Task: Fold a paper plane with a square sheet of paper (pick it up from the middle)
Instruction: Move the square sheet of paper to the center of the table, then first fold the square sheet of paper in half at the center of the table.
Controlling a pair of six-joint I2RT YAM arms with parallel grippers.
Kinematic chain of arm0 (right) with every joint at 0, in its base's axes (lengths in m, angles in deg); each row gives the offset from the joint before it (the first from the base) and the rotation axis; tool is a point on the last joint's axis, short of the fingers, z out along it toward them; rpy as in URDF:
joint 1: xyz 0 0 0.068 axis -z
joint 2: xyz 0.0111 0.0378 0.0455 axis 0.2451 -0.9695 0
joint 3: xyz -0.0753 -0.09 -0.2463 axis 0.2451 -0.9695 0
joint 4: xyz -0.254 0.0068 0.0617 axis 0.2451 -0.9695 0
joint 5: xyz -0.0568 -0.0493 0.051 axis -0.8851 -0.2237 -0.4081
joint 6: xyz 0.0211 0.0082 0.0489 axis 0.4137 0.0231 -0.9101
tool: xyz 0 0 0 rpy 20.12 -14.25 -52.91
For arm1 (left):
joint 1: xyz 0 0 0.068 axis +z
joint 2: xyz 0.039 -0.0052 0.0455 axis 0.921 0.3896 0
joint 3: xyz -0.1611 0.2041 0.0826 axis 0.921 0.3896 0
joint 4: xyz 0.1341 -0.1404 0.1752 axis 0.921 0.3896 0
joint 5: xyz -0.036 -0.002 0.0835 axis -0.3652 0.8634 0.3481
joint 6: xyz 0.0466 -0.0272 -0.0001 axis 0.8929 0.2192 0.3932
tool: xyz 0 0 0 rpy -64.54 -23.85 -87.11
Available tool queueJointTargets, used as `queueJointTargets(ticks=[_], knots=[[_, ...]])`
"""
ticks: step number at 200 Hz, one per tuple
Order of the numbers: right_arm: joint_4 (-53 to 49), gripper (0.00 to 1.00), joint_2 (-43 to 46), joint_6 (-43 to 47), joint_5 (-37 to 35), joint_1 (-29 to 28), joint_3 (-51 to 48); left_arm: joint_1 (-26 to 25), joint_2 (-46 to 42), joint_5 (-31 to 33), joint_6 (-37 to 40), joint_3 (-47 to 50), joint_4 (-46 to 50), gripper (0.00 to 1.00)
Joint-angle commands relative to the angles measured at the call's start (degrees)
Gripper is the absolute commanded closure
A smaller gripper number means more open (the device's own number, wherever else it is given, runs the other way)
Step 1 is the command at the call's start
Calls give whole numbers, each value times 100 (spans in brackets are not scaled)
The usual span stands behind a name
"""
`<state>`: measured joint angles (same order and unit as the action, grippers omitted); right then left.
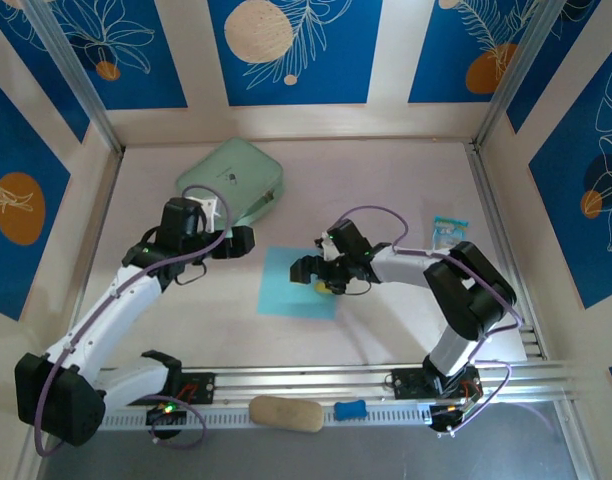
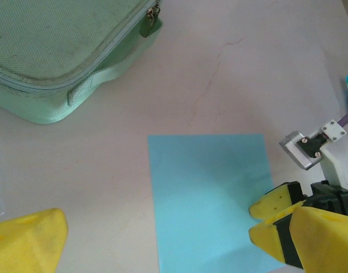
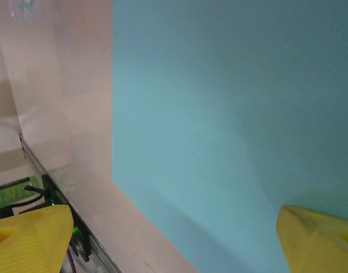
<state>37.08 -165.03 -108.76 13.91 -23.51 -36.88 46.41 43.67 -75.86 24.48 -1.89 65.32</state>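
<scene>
Right claw [image 3: 174, 222] gapes over paper [image 3: 231, 102], clearest wrist-side.

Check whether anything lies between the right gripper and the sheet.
Nothing visible does. The right gripper hangs open over the right part of the sheet, with bare paper below it. The case lies apart, beyond the sheet's far left corner.

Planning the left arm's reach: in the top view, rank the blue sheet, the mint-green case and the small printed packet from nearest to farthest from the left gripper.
1. mint-green case, just behind the left gripper.
2. square sheet of paper, just right of it.
3. small printed packet, far right, clearly farthest.
</scene>
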Motion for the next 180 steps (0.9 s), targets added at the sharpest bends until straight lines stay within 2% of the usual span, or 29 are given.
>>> queueJointTargets(ticks=[1,17,30,54,79,111,131,180], knots=[[-363,6,139,324,-262,-195,72,45,-58,-488,-75,200,-167,4],[-502,5,677,436,-898,-311,-7,28,98,-842,-405,310,-392,8],[-602,3,1237,465,-1683,-406,-169,-26,302,-1072,-499,310,-449,12],[-809,1,2282,412,-2725,-510,-536,-305,708,-888,-555,150,-291,15],[-1114,1,3233,58,-3563,-492,-890,-885,1258,-557,-625,-163,-20,19],[-840,1,4180,-213,-3097,20,-1606,-1648,2052,68,-632,-618,491,21],[-455,1,4529,-297,-2179,490,-2048,-1979,2422,350,-782,-786,604,22],[-1166,1,4646,-556,-2125,737,-2200,-2646,3468,802,-1259,-1476,1053,23]])
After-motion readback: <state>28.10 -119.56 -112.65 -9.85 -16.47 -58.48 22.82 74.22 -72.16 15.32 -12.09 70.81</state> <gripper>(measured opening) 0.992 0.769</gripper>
